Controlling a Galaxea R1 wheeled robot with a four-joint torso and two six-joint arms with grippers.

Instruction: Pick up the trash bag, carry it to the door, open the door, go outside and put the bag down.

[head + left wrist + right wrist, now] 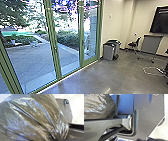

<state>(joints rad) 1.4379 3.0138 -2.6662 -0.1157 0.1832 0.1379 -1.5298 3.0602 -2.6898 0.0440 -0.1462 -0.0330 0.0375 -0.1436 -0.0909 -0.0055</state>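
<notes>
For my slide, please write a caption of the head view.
Green-framed glass door and panels facing a grey paved yard, boxy grey bins indoors.

Doors [55, 47] left, paved yard [32, 58] beyond; bins [108, 52] between doors and chair [133, 44]; screen [160, 21] on wall [141, 17], right.

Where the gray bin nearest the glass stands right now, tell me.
In the head view, right of center: the gray bin stands on the floor just right of the green-framed glass door, near the pale wall, with another bin close behind it.

Green-framed glass [56, 50] between floor [100, 77] and paving [30, 57]
</notes>
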